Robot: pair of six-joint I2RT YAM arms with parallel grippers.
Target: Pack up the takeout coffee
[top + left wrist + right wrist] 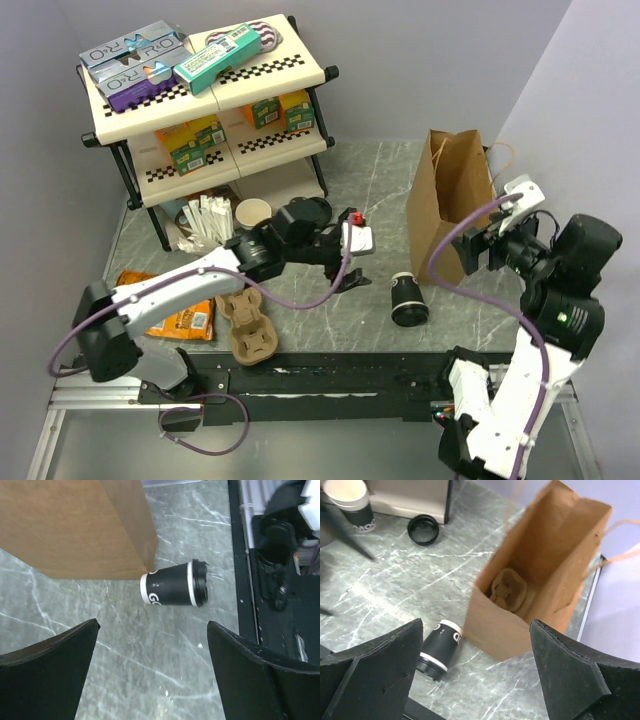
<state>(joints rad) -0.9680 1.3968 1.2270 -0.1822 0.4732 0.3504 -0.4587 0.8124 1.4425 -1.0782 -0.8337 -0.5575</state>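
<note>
Two takeout coffee cups show. One, black with white bands and its black lid on [408, 300], lies on its side on the marble table near the brown paper bag [450, 200]; it also shows in the left wrist view [172, 589] and the right wrist view [437, 647]. The other, open, cream inside with a dark wall [254, 213], stands by the shelf, with a loose black lid [423, 530] beside it. My left gripper [352, 262] is open and empty, left of the lying cup [152, 624]. My right gripper [480, 245] is open and empty at the bag's front right.
A brown pulp carrier [509, 590] sits inside the upright open bag. Another carrier [248, 325] and an orange snack pack [180, 320] lie at front left. A cup of white sticks [205, 220] stands by the two-tier shelf [200, 90] of boxes.
</note>
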